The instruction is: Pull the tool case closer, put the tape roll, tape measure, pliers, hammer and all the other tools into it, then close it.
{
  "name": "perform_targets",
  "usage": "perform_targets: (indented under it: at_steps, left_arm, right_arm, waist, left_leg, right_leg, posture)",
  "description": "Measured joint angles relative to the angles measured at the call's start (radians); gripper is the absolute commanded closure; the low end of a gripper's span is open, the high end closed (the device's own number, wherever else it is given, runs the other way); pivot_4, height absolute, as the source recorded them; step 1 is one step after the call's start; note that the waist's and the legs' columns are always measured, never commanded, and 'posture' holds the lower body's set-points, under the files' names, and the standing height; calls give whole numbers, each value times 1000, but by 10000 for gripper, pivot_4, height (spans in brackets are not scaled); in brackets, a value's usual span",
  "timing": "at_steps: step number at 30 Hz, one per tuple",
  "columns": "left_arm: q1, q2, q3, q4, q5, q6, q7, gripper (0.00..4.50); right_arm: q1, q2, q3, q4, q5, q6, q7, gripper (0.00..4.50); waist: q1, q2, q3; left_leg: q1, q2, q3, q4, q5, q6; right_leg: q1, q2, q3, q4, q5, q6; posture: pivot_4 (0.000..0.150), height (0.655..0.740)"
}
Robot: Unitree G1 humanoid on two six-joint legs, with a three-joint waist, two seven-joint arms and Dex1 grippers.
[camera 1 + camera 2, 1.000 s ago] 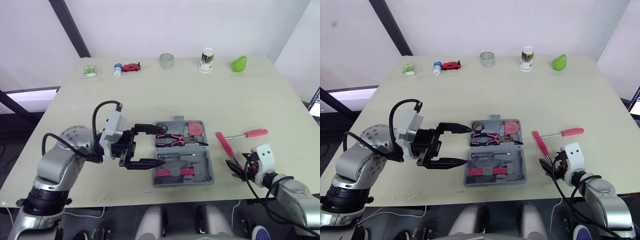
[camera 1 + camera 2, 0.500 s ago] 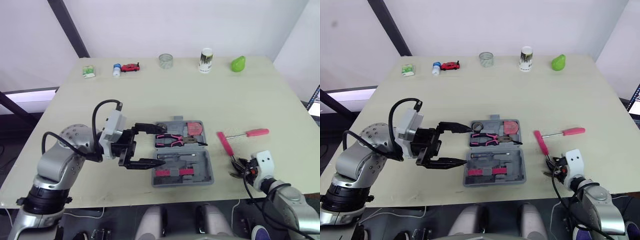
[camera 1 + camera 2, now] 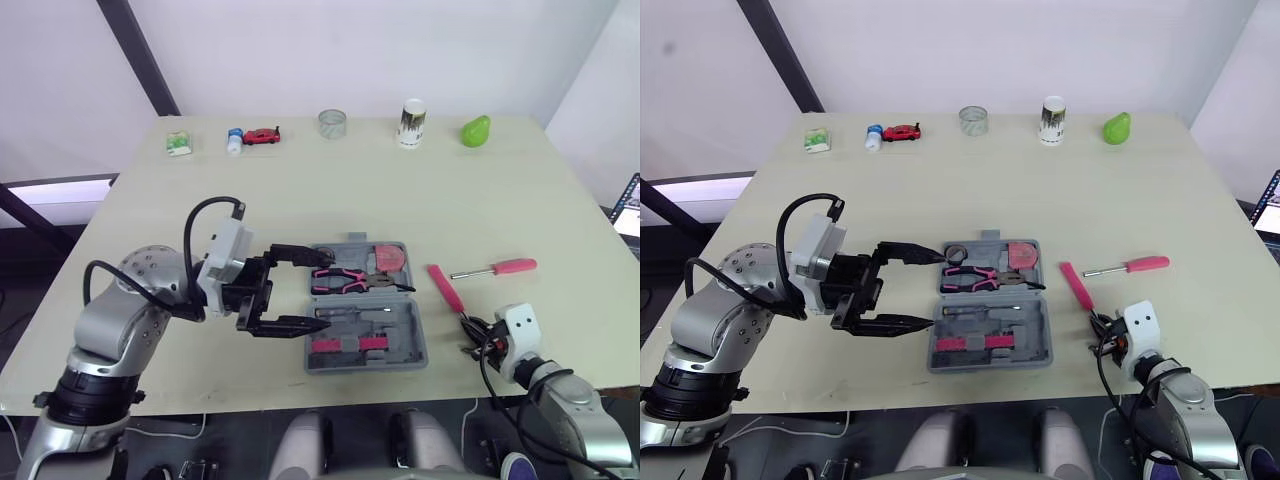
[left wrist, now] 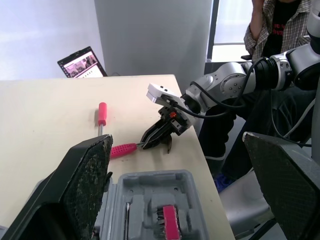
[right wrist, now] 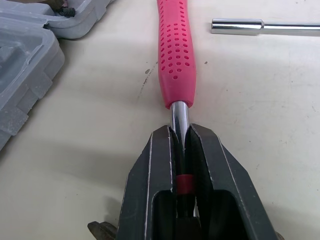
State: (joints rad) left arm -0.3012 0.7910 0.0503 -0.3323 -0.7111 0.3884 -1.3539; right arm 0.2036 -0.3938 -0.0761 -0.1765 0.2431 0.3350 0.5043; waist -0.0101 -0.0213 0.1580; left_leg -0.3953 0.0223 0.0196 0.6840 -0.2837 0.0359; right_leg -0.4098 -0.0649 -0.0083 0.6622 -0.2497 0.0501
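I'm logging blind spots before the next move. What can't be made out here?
Right wrist view: pink-handled tool's head end, hidden inside the right gripper.
Left wrist view: tool case, cut off by the frame edge and the left gripper.
Eye views: white container's print, too small.

Robotics laboratory or test room. Bare white walls [image 3: 350,45] and a slanted black strut [image 3: 140,55] back a pale work table [image 3: 330,190]. Its far edge carries unrelated trial objects: toy car [image 3: 262,134], paper cup [image 3: 412,121], green pear-shaped item [image 3: 476,129]. An open laptop [image 4: 82,62] and a seated person [image 4: 280,25] occupy the room beyond the table.
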Motion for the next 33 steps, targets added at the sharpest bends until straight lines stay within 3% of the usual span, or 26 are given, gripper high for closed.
perform_targets:
  at_steps: [11,15,19,29,33]
  left_arm:
    - [12,9,15,28,0,-10,-47,0]
    - [43,41,32,53,6,-48,-94,0]
    - [108,112,62,152,45,-110,-178,0]
    - [186,147,99,262,78,-281,-202,0]
    - [224,150,108,266,72,-330,-203,0]
  right_arm:
    - [31,-203,-61,-152,76,61,158,44329]
    - [16,-337,-55,-257,141,140,271,44329]
    - [-133,-503,6,-287,139,276,347,44329]
    - [-571,-530,360,-337,106,492,450,44329]
    - [-665,-494,471,-335,80,519,470,44329]
  waist:
    - [1,3,2]
    - [-1,3,2]
    - [-2,5,3]
    - [-1,6,5]
    - [0,6,5]
  left_leg:
    - [0,0,-1,0,0,0]
    - [0,0,0,0,0,0]
    - [0,0,0,0,0,0]
    - [-3,1,-1,0,0,0]
    - [-3,1,-1,0,0,0]
  right_leg:
    - [0,1,0,0,0,0]
    - [0,1,0,0,0,0]
    - [0,1,0,0,0,0]
    - [-2,0,-1,-1,0,0]
    - [-3,-1,-1,-1,0,0]
  posture:
    - [1500,7400]
    - [1500,7400]
    - [1500,7400]
    - [1500,7400]
    - [1500,7400]
